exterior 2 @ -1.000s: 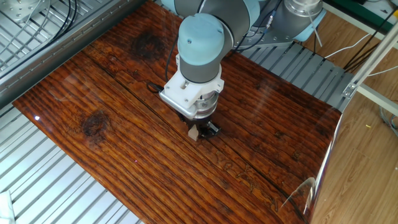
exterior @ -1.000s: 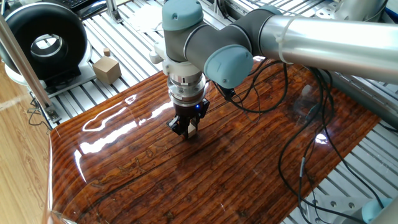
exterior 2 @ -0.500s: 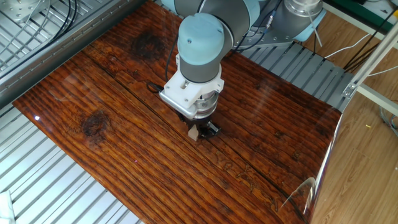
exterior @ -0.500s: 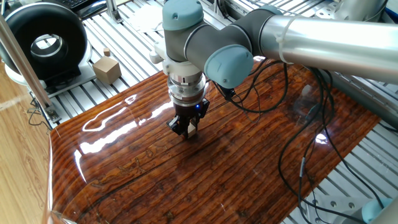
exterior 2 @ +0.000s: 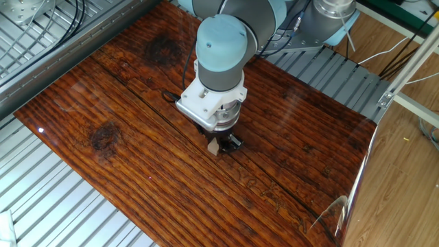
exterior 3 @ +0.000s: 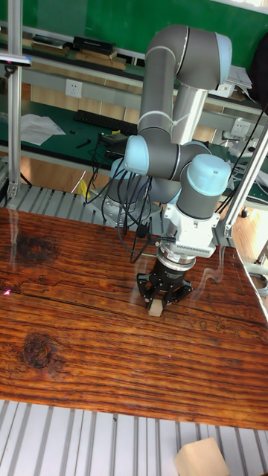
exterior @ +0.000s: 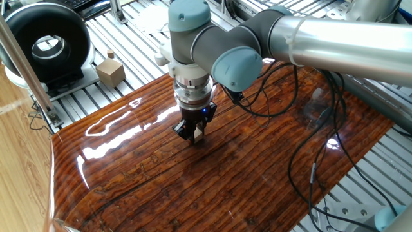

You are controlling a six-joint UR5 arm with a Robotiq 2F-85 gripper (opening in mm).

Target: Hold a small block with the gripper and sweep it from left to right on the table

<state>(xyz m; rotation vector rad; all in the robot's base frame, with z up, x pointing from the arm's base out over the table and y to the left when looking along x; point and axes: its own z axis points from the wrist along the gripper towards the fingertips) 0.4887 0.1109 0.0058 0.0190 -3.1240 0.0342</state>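
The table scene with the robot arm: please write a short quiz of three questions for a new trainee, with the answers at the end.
1. True or false: the gripper is shut on the small block.
2. Where is the small block? A) at the table's edge B) between the gripper's fingers, low over the table C) on the aluminium frame
3. Fill in: on the frame beside the table stands a larger tan ____ with a separate small block behind it.

Key
1. True.
2. B.
3. Cube.
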